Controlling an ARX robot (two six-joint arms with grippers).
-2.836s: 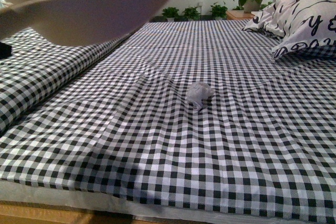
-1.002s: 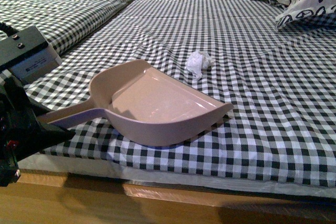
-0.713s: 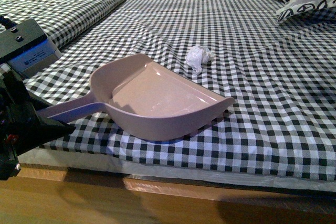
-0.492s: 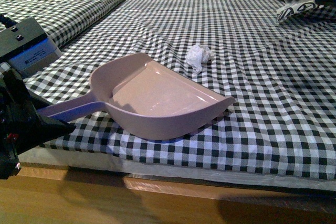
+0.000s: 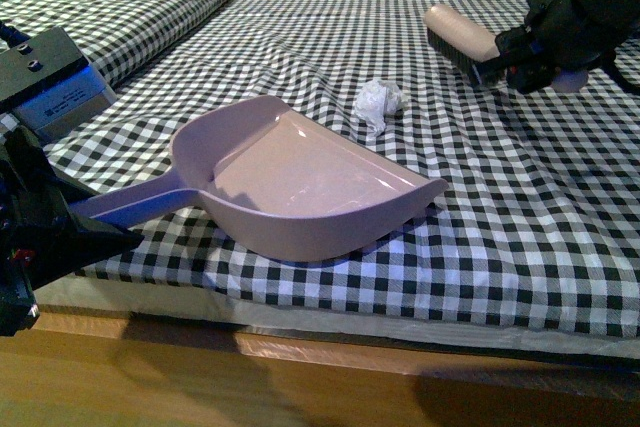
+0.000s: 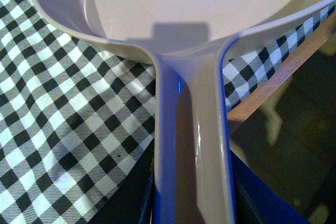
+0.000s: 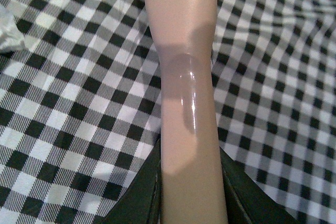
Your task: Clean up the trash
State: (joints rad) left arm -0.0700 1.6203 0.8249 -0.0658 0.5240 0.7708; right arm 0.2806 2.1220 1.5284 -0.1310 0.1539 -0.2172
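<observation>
**On the bed: wad between dustpan and brush**

On the checked bed cover (image 5: 520, 207) I see the trash (image 5: 379, 104), a small crumpled white wad, lying just beyond the far rim of the pinkish dustpan (image 5: 300, 182) and apart from it. My right claw (image 5: 520, 57) hangs above the bed to the right of the wad and farther back, well clear of it; its fingers are closed around a beige brush handle (image 7: 186, 93), whose bristled end points toward the wad. My left claw (image 6: 191, 203) is clamped on the dustpan's long handle at the near left edge of the bed (the wrist view shows the handle running straight out between the fingers).

Against half a second ago, the right arm has come down into view with the brush; then only a sliver of it showed at the upper right corner. The wad and the dustpan have not shifted.

As for the wad's lie, it is an irregular lump with no clear long axis, though a small tail of paper droops toward the dustpan.
</observation>
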